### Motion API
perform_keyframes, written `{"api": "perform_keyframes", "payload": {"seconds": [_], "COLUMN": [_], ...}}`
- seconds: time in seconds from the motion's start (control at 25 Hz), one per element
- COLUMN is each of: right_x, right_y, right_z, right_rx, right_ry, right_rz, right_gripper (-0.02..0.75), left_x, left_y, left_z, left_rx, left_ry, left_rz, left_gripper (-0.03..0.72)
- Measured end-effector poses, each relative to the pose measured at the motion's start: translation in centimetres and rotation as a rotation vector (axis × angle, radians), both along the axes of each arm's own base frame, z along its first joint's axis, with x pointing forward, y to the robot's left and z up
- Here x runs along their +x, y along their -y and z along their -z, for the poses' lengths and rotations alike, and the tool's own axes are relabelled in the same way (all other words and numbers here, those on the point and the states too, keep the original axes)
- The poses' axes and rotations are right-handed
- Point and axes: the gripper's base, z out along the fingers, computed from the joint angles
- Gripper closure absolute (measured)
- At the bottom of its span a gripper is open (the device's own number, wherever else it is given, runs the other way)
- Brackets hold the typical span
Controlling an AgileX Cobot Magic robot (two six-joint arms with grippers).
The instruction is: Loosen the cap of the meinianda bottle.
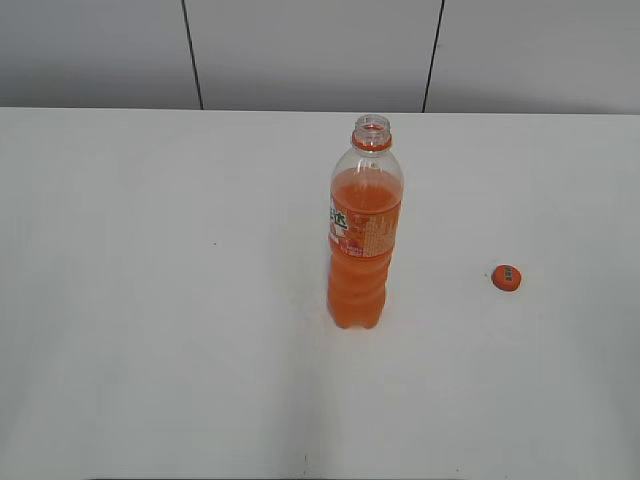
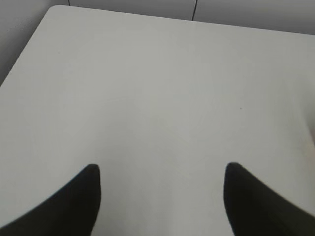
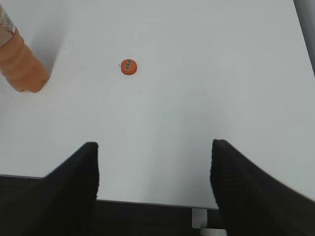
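The cap (image 1: 506, 277) is off the bottle. It lies flat on the white table (image 1: 150, 300), top side up, its small dark mark showing, well apart from the meinianda bottle (image 1: 364, 240) and to the right of it in the exterior view. The bottle stands upright near the middle of the table, its threaded mouth bare above the orange neck ring, the orange drink filling it up to the shoulder, the orange-and-white label wrapped around its upper body above the waisted lower part.

Seen from the right gripper (image 3: 155, 169), the cap (image 3: 128, 66) sits ahead of the fingers and a little to the left, well apart from them. The bottle's lower body (image 3: 19, 61) is farther left still, at the edge of that view, with only a scrap of label showing. The right gripper's two dark fingers (image 3: 78, 182) stand wide apart with nothing between them, back over the near edge of the table.

The left gripper (image 2: 162, 189) is likewise spread wide and holds nothing; its dark fingers (image 2: 81, 196) frame only bare tabletop (image 2: 157, 98), with a rounded table corner and the grey wall ahead. Neither the bottle nor the cap appears in the left wrist view, and neither arm shows in the exterior view.
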Motion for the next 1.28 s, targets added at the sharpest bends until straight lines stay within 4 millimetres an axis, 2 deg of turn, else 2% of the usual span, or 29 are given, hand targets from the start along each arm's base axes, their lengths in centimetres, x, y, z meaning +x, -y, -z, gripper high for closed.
{"api": "perform_keyframes", "payload": {"seconds": [0.24,0.4,0.68,1.28], "right_x": [-1.3,-1.9,-2.6,-2.7], "right_y": [-0.1,-0.4,-0.5,-0.5], "right_z": [0.9,1.8,2.7,2.8], "right_rx": [0.029,0.064,0.073,0.073], "right_ry": [0.045,0.069,0.099,0.101], "right_rz": [-0.007,-0.024,-0.029,-0.029], "right_gripper": [0.205,0.205,0.205,0.206], "left_x": [-3.3,-4.7,-3.7,-3.1], "left_y": [0.2,0.3,0.4,0.5], "left_z": [0.7,1.1,3.3,3.7], "left_rx": [0.029,0.055,0.05,0.044], "left_ry": [0.119,0.152,0.057,0.079], "left_rz": [0.02,0.041,0.063,0.066], "left_gripper": [0.218,0.221,0.23,0.231]}}
